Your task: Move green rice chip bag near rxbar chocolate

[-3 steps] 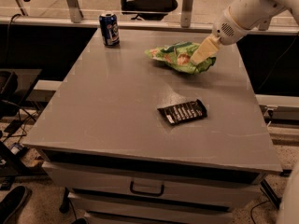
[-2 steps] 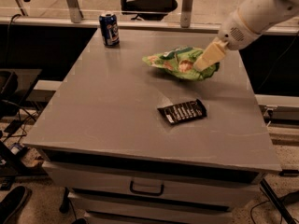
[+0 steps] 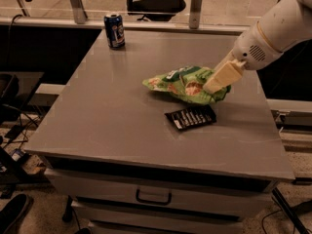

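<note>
Nearest, one dark curved metal handle [image 3: 153, 197] sits on a grey drawer front [image 3: 97, 191], below and left of the gripper [image 3: 213, 85]. Above it spreads the smooth matte grey tabletop [image 3: 112, 121]. One flat rectangular black-wrapped rxbar chocolate [image 3: 190, 118] with rows of white lettering lies just below-left of the gripper, close beside the bag with nothing between them. The cream-coloured gripper is opening at the right end of the one crinkly bright green rice chip bag [image 3: 175, 84], which stretches leftward from it. Far to its upper left stands one blue cylindrical soda can [image 3: 114, 30], well apart
</note>
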You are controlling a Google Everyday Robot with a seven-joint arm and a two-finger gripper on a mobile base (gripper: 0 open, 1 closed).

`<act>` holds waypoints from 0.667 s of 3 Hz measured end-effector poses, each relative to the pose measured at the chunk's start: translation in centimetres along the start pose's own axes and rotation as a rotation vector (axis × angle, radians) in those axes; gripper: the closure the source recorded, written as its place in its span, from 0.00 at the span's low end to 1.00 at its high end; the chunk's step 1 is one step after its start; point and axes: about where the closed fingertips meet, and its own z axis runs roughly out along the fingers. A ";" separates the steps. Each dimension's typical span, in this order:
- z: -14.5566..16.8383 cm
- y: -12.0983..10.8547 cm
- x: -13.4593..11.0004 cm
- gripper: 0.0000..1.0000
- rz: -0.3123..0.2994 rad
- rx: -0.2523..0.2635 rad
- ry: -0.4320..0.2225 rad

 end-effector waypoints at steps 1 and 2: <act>0.1 0.6 0.4 0.38 -0.001 -0.009 0.002; 0.2 0.6 0.3 0.15 -0.002 -0.011 0.002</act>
